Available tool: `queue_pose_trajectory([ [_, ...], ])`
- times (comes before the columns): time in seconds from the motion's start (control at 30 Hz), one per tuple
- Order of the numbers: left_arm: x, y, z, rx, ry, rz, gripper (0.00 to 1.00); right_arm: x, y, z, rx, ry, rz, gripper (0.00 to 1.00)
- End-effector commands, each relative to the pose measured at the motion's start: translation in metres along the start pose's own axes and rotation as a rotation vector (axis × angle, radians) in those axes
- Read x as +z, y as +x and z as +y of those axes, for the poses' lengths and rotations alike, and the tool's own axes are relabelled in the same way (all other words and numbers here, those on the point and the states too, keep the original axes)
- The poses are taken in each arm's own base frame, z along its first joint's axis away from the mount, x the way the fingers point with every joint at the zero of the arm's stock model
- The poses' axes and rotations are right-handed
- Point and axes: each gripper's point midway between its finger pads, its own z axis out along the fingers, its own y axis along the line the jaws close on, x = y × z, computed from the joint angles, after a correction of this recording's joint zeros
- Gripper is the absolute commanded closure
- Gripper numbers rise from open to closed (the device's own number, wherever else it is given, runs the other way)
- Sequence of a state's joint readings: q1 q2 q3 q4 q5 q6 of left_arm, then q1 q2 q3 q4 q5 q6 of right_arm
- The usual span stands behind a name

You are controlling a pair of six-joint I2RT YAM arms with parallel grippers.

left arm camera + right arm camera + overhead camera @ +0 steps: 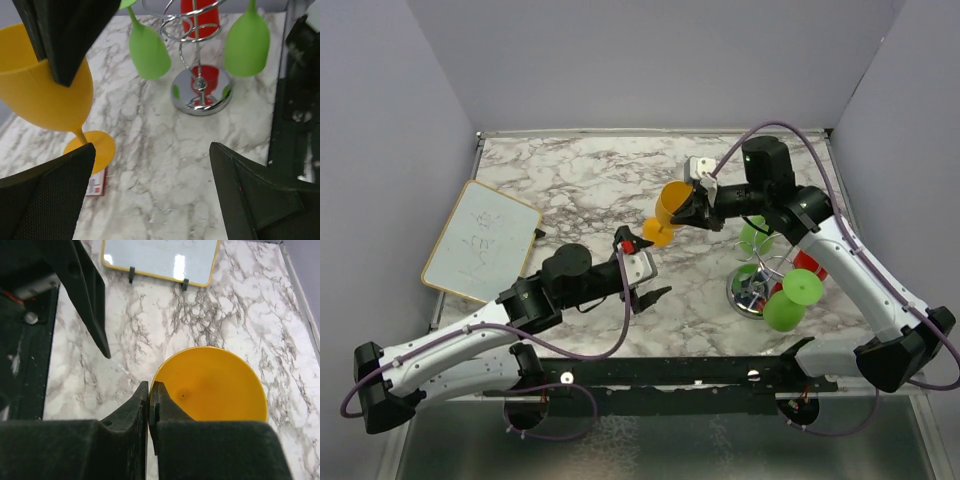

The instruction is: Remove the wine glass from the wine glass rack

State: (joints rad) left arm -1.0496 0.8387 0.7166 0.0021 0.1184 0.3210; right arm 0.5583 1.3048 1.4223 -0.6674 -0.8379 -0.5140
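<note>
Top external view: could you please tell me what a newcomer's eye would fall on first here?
The orange plastic wine glass mid-table, its rim pinched by the right end effector. Next, the chrome wire wine glass rack at the right, holding green glasses and a red one. The left end effector is open nearby.

Yellow-framed whiteboard (pixel 480 240) at left, marble tabletop (pixel 580 180)

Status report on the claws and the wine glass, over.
Right claw shut on yellow wine glass rim. Glass clear of wine glass rack, tilted. Left claw open, empty, near its foot. Green glasses on rack.
</note>
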Motion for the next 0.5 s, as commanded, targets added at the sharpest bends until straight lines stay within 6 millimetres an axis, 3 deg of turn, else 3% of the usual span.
queue_pose_trajectory([
  [0.0, -0.003, -0.032, -0.018, -0.426, 0.075, 0.019, 0.01, 0.004, 0.016, -0.012, -0.196, 0.053, 0.057, 0.99],
  [0.13, -0.006, -0.055, 0.02, -0.487, -0.007, 0.002, 0.01, 0.005, 0.027, -0.009, -0.279, 0.044, 0.087, 0.99],
  [0.23, -0.018, -0.069, 0.06, -0.573, -0.053, -0.073, 0.04, 0.004, 0.035, -0.001, -0.37, 0.005, 0.095, 0.99],
  [0.3, -0.029, -0.066, 0.092, -0.641, -0.14, -0.107, 0.08, 0.003, 0.037, 0.002, -0.404, 0.0, 0.088, 0.99],
  [0.47, -0.03, -0.054, 0.129, -0.78, -0.249, -0.051, 0.13, 0.003, 0.036, 0.018, -0.482, -0.067, 0.044, 0.99],
])
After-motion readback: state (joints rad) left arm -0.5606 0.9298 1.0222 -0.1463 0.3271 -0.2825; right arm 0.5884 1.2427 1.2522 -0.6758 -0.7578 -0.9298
